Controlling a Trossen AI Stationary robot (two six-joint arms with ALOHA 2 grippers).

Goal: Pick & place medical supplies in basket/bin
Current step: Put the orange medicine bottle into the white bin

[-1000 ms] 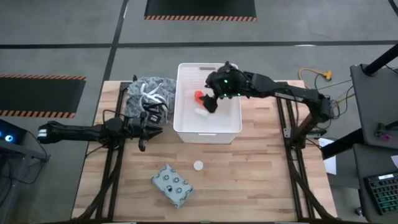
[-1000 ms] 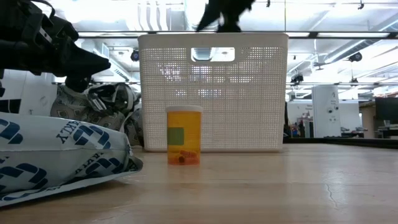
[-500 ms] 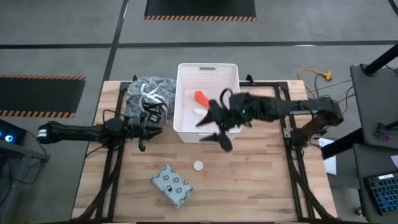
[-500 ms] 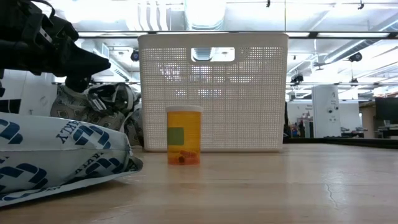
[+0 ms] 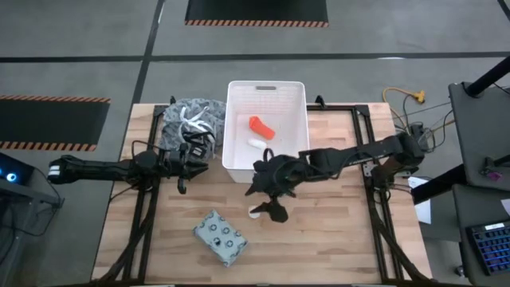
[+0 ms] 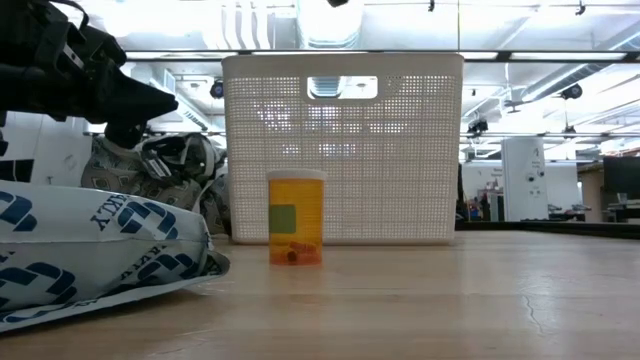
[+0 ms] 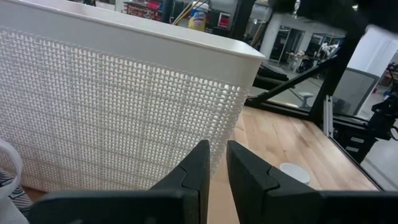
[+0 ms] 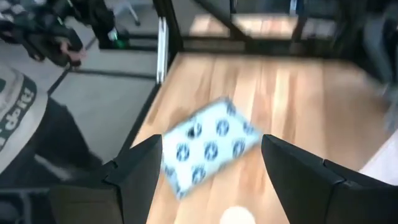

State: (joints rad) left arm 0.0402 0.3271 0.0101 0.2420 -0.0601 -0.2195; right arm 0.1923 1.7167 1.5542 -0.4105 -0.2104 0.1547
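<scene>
The white ribbed bin (image 5: 265, 163) stands at the table's far middle; an orange item (image 5: 261, 126) and a tiny white cylinder (image 5: 255, 143) lie inside it. In front of it an orange bottle (image 6: 296, 217) stands upright, showing from above as a white round cap (image 5: 253, 211). The dotted grey-blue packet (image 5: 219, 237) lies flat near the near edge. My right gripper (image 5: 271, 203) hovers open just right of the cap, with the cap (image 8: 236, 216) between its fingers and the packet (image 8: 208, 146) beyond. My left gripper (image 5: 199, 165) waits slightly open at the bin's left wall.
A grey patterned cloth bundle with white straps (image 5: 190, 119) lies left of the bin, right behind my left gripper. The packet (image 6: 100, 250) fills the low view's near left. Bare wood lies right of the bottle and along the table's right half.
My right gripper has swung from above the bin toward the table's near edge, coming down over the table in front of the bin beside the white cap. The orange item and the white cylinder have stayed in the bin.
</scene>
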